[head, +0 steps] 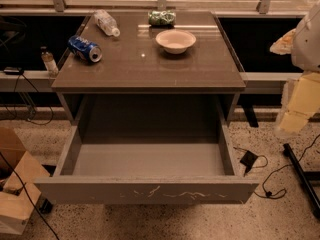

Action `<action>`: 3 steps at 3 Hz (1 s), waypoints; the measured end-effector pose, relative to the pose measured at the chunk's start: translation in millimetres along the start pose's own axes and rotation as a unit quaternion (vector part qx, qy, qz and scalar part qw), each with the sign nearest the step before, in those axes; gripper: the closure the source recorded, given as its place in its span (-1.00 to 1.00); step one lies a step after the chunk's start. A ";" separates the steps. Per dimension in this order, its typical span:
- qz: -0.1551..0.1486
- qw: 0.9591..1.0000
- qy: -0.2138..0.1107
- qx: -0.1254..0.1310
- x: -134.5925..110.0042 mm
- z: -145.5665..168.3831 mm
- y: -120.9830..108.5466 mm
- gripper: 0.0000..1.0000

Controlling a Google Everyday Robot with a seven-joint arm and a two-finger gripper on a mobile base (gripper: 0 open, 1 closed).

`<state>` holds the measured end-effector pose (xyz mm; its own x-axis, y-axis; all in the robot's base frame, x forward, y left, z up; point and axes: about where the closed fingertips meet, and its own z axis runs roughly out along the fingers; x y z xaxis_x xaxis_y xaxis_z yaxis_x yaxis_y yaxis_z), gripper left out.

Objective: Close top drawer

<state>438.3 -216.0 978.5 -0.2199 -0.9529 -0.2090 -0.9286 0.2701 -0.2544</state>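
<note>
The top drawer of a grey cabinet stands pulled far out toward the camera. Its flat, handleless front panel has white scratch marks across the middle. The inside of the drawer is bare. My gripper hangs at the right edge of the view, on the pale arm. It is to the right of the drawer and above floor level, apart from the drawer's right side wall.
On the cabinet top lie a water bottle, a blue can, a green can and a white bowl. A cardboard box sits at lower left. Cables and a black stand leg lie on the floor at right.
</note>
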 end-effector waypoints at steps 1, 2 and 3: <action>0.000 1.000 0.000 0.000 0.0 0.0 0.0 -1.00; 0.001 1.000 -0.002 -0.004 0.3 3.4 1.7 -0.52; 0.008 1.000 -0.014 -0.027 1.8 21.7 11.4 -0.06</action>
<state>433.8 -211.7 954.8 -0.2266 -0.9444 -0.2382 -0.9404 0.2759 -0.1990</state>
